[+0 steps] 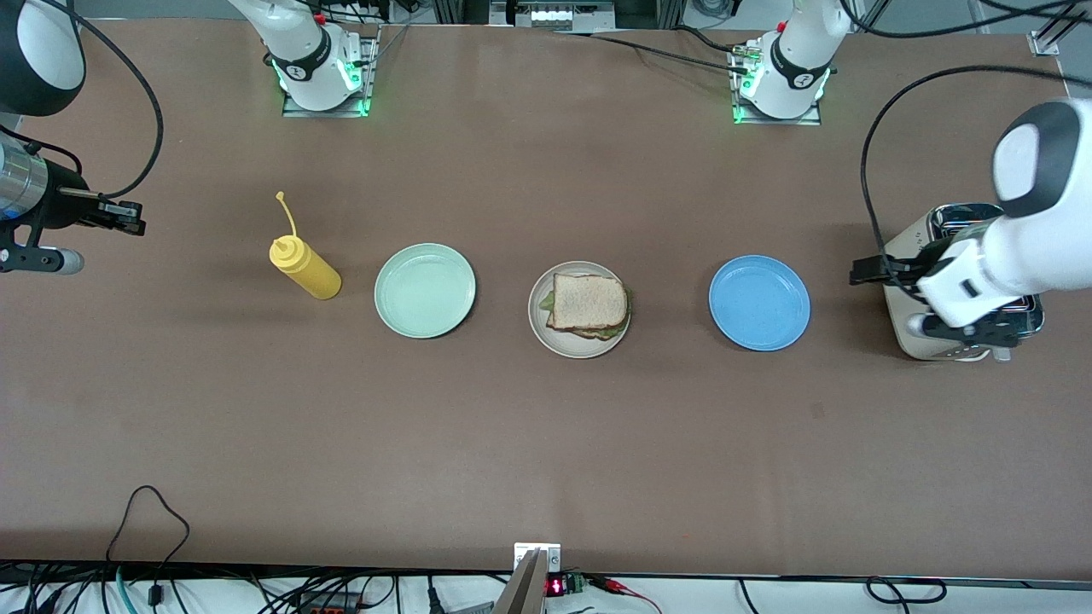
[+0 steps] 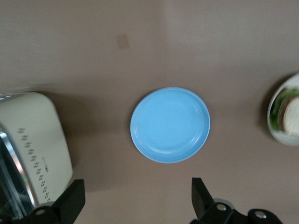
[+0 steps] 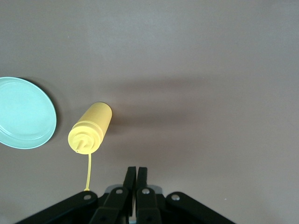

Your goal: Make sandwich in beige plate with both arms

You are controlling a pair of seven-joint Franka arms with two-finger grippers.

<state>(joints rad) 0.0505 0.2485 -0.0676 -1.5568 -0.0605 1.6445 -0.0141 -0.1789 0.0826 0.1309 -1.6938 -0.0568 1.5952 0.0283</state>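
The sandwich (image 1: 587, 303), two bread slices with green lettuce between them, lies on the beige plate (image 1: 540, 324) at the middle of the table. Its edge (image 2: 290, 114) and the plate (image 2: 280, 136) also show in the left wrist view. My left gripper (image 1: 896, 273) hangs open and empty in the air over the toaster's edge, with the table bare between its fingers (image 2: 135, 200). My right gripper (image 1: 136, 223) is shut and empty (image 3: 135, 175), up over the right arm's end of the table, apart from the yellow bottle.
A blue plate (image 1: 759, 303) (image 2: 170, 124) lies between the sandwich and a cream toaster (image 1: 917, 337) (image 2: 39, 140). A mint-green plate (image 1: 425, 290) (image 3: 21, 114) and a yellow squeeze bottle (image 1: 304, 268) (image 3: 88, 128) lie toward the right arm's end.
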